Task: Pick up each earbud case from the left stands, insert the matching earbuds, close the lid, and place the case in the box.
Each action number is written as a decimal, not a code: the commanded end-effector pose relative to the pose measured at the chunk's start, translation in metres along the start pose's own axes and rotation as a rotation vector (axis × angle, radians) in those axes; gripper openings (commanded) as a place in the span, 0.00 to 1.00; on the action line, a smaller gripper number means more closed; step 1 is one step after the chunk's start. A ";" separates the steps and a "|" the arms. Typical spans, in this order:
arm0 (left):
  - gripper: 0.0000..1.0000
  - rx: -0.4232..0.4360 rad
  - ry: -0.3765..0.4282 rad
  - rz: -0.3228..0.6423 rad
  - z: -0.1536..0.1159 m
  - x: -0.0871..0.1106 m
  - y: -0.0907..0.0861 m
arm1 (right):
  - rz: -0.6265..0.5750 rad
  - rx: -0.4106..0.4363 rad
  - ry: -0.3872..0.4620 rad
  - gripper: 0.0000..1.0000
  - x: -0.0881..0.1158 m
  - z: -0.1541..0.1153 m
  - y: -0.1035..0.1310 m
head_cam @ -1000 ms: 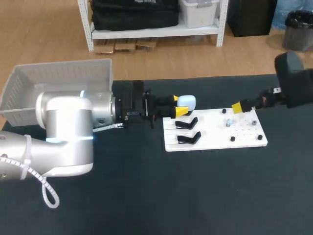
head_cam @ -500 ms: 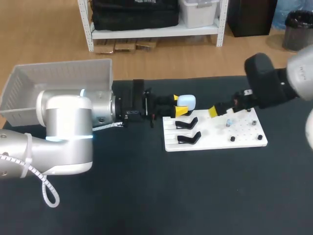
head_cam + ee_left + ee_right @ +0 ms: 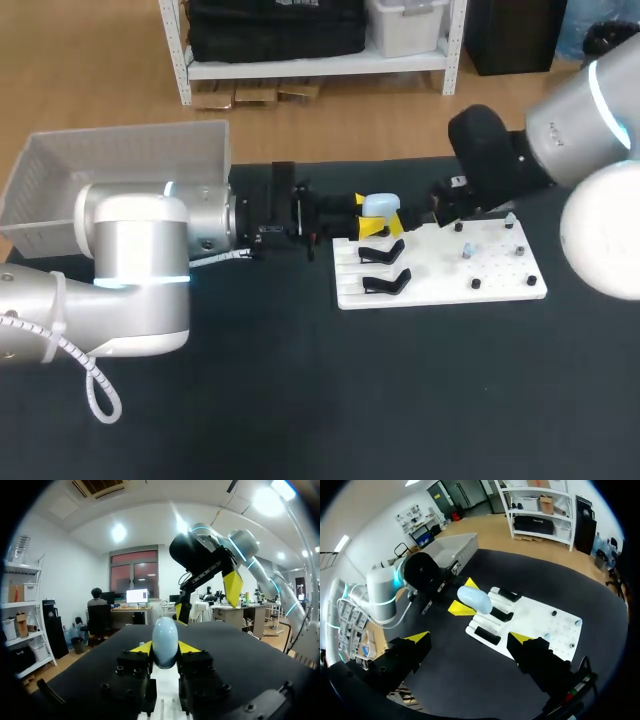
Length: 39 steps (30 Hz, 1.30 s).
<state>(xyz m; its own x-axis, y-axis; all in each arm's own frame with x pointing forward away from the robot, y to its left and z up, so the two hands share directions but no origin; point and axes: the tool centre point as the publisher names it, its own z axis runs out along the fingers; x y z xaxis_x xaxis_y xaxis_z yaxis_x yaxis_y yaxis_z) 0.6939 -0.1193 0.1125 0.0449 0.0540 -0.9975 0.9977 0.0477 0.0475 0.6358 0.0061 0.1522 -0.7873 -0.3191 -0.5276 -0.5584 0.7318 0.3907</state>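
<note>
My left gripper [image 3: 370,216] is shut on a light-blue earbud case [image 3: 382,206], held above the far left corner of the white board [image 3: 440,280]. In the left wrist view the case [image 3: 165,641] stands upright between the yellow tips of that gripper [image 3: 165,651]. My right gripper [image 3: 443,207] hangs open just right of the case, over the board's far edge. In its own view the right gripper [image 3: 470,640] is spread wide and empty, above the case [image 3: 475,600]. Two black stands [image 3: 383,267] on the board's left side are empty. A small pale earbud [image 3: 467,250] sits among black pegs on the right side.
A grey plastic basket [image 3: 120,165] stands at the table's far left, behind my left arm. The board [image 3: 540,620] lies on a black table top, with open black surface in front of it.
My right arm has swung left across the board, from its far right corner to just beside the held case, fingers still open. The left arm and the case have stayed put.
</note>
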 end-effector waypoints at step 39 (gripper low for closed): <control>0.00 0.004 -0.001 -0.001 0.000 0.001 0.002 | 0.051 0.027 -0.001 1.00 -0.025 0.037 -0.030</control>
<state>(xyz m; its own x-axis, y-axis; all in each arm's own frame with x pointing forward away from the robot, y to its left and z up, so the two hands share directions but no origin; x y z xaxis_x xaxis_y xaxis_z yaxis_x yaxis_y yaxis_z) 0.6940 -0.1194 0.1126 0.0448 0.0541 -0.9975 0.9977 0.0475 0.0474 0.6807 0.0130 0.1263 -0.8135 -0.2822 -0.5086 -0.5138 0.7584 0.4010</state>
